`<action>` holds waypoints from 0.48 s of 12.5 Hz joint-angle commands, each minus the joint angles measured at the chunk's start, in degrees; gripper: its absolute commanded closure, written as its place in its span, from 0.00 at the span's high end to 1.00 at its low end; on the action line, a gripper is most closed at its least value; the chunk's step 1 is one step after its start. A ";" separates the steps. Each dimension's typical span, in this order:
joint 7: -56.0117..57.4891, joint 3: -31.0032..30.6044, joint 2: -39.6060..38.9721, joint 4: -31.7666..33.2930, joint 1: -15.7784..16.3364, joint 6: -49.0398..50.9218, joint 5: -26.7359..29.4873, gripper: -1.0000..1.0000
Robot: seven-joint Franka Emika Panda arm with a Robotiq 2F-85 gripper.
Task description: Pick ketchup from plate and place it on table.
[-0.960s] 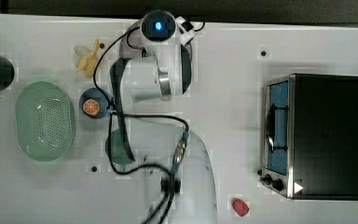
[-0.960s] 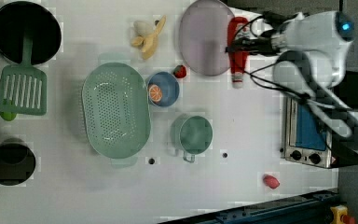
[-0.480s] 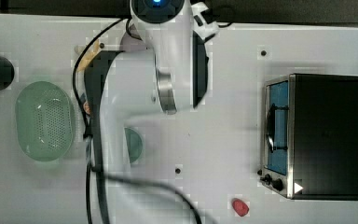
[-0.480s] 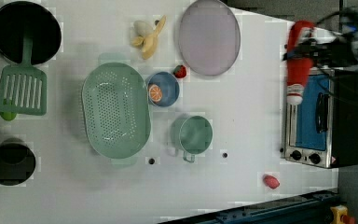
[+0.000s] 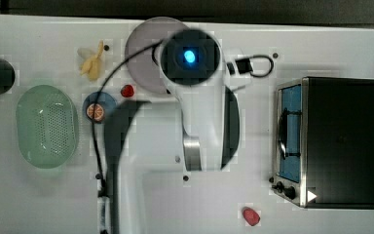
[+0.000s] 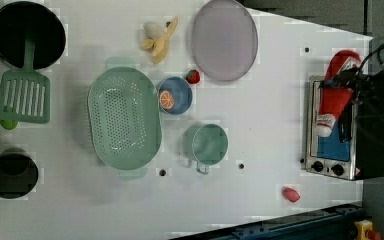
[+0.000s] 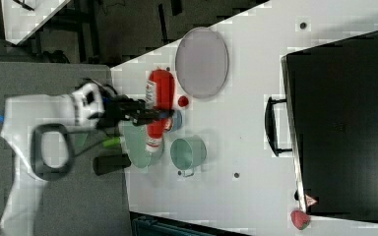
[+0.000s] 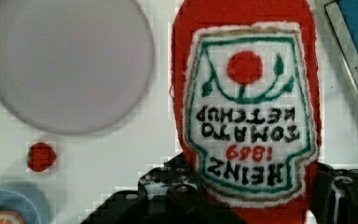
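Observation:
My gripper (image 7: 147,114) is shut on the ketchup (image 7: 158,108), a red bottle with a white label, and holds it high above the table (image 6: 260,125). In the wrist view the ketchup (image 8: 247,112) stands between the black fingers (image 8: 168,191), with its label facing the camera. In the left view the ketchup (image 6: 332,92) appears in front of the oven, whitish end pointing down, with the gripper (image 6: 352,82) at its red end. The pale lilac plate (image 6: 224,40) lies bare at the back of the table, well apart from the bottle; it also appears as the plate (image 8: 67,65) in the wrist view. In the top view the arm hides the ketchup.
A toaster oven (image 5: 336,141) stands at the top view's right. A green basket (image 6: 125,117), blue dish with orange slice (image 6: 172,97), teal cup (image 6: 207,145), strawberry (image 6: 193,76) and banana (image 6: 157,40) sit mid-table. A pinkish-red lump (image 6: 291,194) lies near the front edge.
The arm has lifted the ketchup from the plate and carried it toward the left view's right, where it now appears over the oven. The grip has held throughout.

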State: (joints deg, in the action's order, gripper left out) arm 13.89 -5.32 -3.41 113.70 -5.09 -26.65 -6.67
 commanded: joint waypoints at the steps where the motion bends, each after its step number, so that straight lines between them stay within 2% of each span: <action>1: -3.02 1.58 0.05 9.76 -0.66 -7.31 2.55 0.60; 6: -3.03 2.58 -3.67 20.79 -0.98 -23.76 5.50 0.60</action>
State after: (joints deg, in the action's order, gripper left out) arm 13.13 -1.92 -9.13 134.51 -6.86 -48.57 -2.49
